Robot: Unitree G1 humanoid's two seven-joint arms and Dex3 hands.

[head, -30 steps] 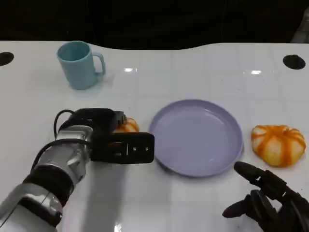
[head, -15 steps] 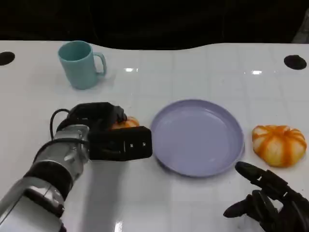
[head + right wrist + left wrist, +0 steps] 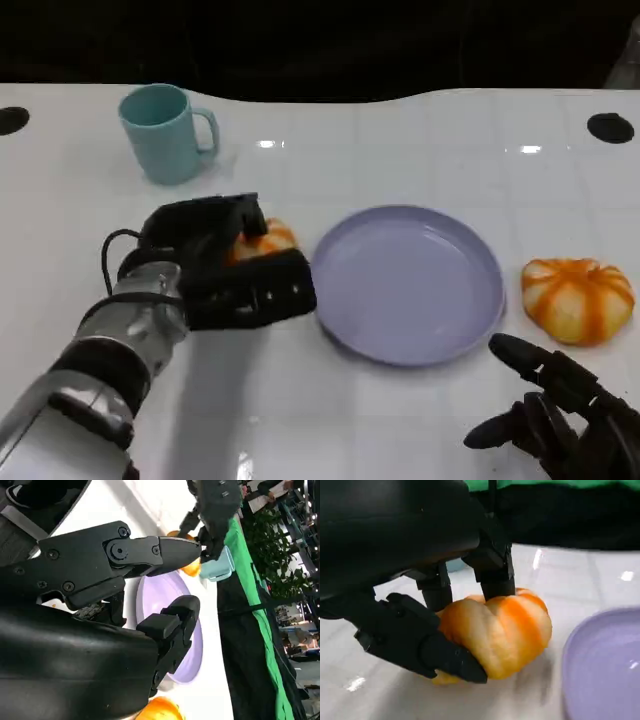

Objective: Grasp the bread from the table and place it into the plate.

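Well, from the head view the left hand (image 3: pixel 235 270) sits at centre-left of the frame with its fingers closed over a bread roll (image 3: pixel 262 242), of which just an orange sliver peeks out beside the left rim of the lilac plate (image 3: pixel 408 285). The left wrist view fills in what that hides: the roll (image 3: pixel 500 630) is round and lobed, pale gold with darker orange stripes running over its top, and black fingers (image 3: pixel 492 565) press on its crown while another lies under its near side. Whether it rests on the white bench (image 3: pixel 400 140) or sits a touch above it, I cannot tell. The plate's rim (image 3: pixel 600 660) shows at the lower right of that frame, close to the roll but apart from it.

A second striped roll (image 3: pixel 578 300) lies on the bench just right of the plate. At the lower right of the head view the right hand (image 3: pixel 560 415) rests low with fingers spread, holding nothing. The right wrist view shows that hand (image 3: pixel 165 600) with fingers apart over the plate (image 3: pixel 192 645) and the teal mug (image 3: pixel 217 565) beyond. That mug (image 3: pixel 166 133) stands upright at the upper left of the head view.
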